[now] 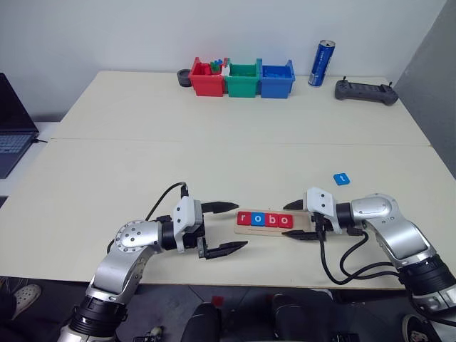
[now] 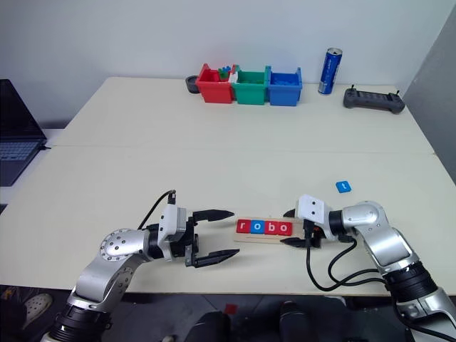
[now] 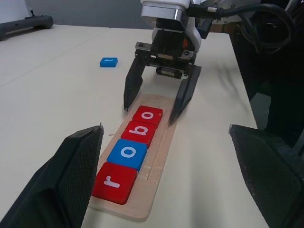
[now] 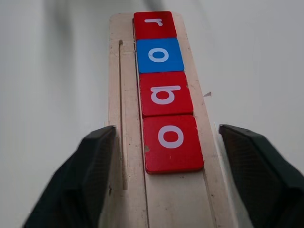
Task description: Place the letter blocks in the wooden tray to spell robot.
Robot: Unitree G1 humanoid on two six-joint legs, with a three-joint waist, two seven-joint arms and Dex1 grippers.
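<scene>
Wooden tray (image 1: 274,226) sits near your front table edge, between both grippers, long axis running left-right. Four letter blocks in it, touching in a row: red r (image 1: 244,219), blue o (image 1: 257,220), red b (image 1: 271,220), red o (image 1: 285,221). The tray's right end past the last o is bare wood. Fifth block, blue tile (image 1: 341,178), lies flat on the table (image 1: 214,149), apart from the tray, back and to the right of your right wrist.

Right gripper (image 1: 299,222) straddles the tray's right end, fingers spread wide, one on each long side of the tray, holding nothing; in the right wrist view the pads stand clear of the red o. Left gripper (image 1: 228,228) hangs just off the tray's left end, pointing at it, fingers wide, holding nothing.

Room to move: broad bare tabletop behind the tray, out to the red, green, blue bins (image 1: 242,78), can (image 1: 321,63) and controller (image 1: 365,91) along the far edge. Laptop (image 1: 13,121) at the left edge. Little table between tray and front edge.
</scene>
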